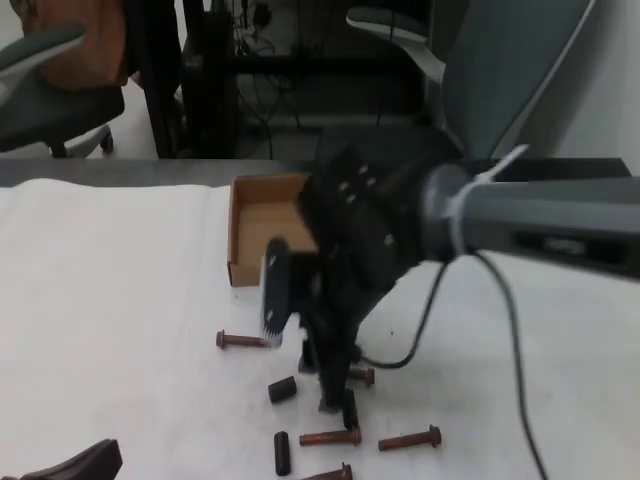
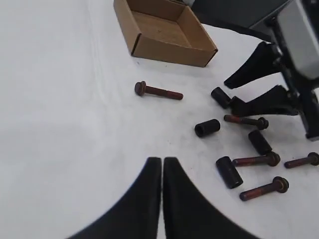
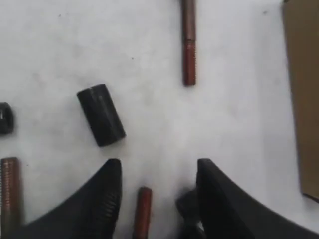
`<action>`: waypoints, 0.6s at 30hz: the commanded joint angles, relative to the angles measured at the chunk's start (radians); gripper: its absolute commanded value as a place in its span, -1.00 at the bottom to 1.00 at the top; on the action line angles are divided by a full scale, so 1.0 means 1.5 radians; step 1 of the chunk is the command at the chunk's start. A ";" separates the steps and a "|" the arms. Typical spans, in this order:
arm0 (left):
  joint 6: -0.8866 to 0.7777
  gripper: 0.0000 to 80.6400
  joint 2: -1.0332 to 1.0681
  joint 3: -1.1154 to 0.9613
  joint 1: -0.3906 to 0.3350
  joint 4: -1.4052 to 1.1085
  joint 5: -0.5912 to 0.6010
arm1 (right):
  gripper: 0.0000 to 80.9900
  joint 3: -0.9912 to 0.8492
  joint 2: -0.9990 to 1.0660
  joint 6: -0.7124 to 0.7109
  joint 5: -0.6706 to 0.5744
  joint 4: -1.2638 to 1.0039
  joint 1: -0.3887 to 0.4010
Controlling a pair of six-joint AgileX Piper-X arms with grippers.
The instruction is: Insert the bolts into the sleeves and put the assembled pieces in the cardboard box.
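The white surface (image 1: 100,300) in front of me carries the cardboard box (image 2: 164,32), open side up at the far side, with office chairs (image 1: 50,90) in the room behind it. One bolt (image 2: 158,91) lies by itself between the box and the rest of the parts. The other bolts (image 2: 256,160) and the black sleeves (image 2: 207,128) are scattered near one another on my side of the box, all lying flat and separate. In the high view my right arm (image 1: 540,225) crosses in from the right and covers the right part of the box, and its cable (image 1: 430,310) hangs toward the surface. My right end effector (image 3: 159,164) points down into the scatter with its fingers spread apart, holding nothing. The end of a bolt (image 3: 143,209) lies between them, and a sleeve (image 3: 185,206) sits right against the inner side of one finger, though I cannot tell whether they touch. Another sleeve (image 3: 102,114) lies just beyond the fingertips. My left end effector (image 2: 162,167) hangs over bare surface, apart from the parts, its fingers pressed together with nothing between them.
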 commanded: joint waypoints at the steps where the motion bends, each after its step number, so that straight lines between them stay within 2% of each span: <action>1: 0.007 -0.95 0.001 -0.009 0.000 0.001 0.001 | 0.10 -0.036 0.039 -0.041 0.026 0.044 0.016; 7: 0.007 -0.95 0.001 -0.009 0.000 0.001 0.001 | 0.10 -0.038 0.051 -0.079 0.008 0.036 0.020; 15: 0.007 -0.95 0.001 -0.009 0.000 0.001 -0.044 | 0.06 -0.038 0.059 -0.080 -0.032 0.032 0.026; 18: 0.007 -0.95 0.001 -0.009 0.000 -0.004 -0.046 | -0.39 -0.038 0.065 -0.078 -0.040 0.045 0.037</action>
